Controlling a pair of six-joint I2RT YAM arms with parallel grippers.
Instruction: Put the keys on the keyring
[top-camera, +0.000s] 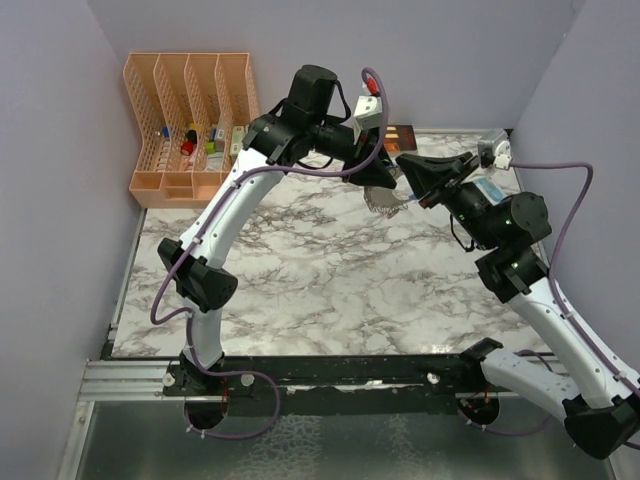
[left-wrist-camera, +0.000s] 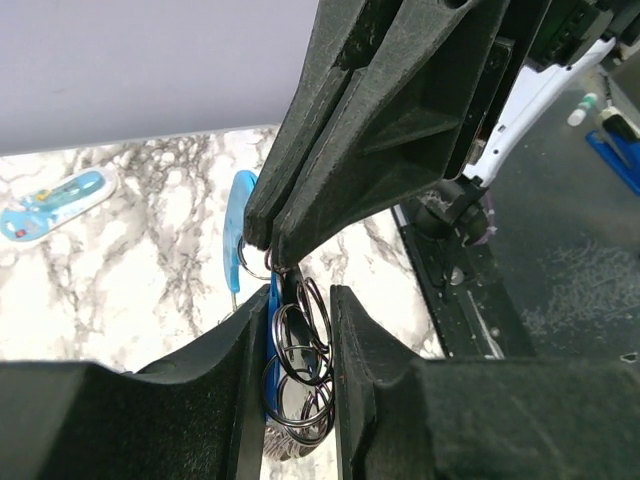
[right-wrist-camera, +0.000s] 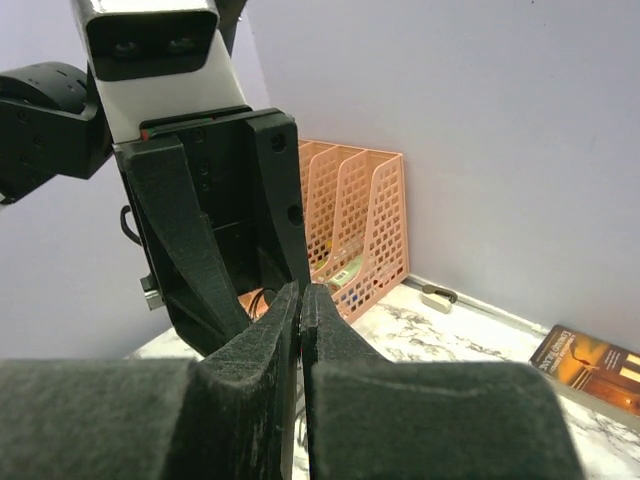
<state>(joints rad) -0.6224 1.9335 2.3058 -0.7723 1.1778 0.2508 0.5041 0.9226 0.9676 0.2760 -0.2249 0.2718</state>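
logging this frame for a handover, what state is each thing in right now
left gripper, shut on the keyring
right gripper, pinched shut on a ring at the top of the bunch
keyring, held between both grippers, rings bunched
strap, hanging loose beside the rings
pale-blue object, lying flat on the table
file organiser, upright, small items in its slots
book, closed, lying flat

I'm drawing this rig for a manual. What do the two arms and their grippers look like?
Both the left arm and right arm have white links with black joints, each with a purple cable looping alongside. The left gripper and right gripper have black, rough-textured wedge fingers.
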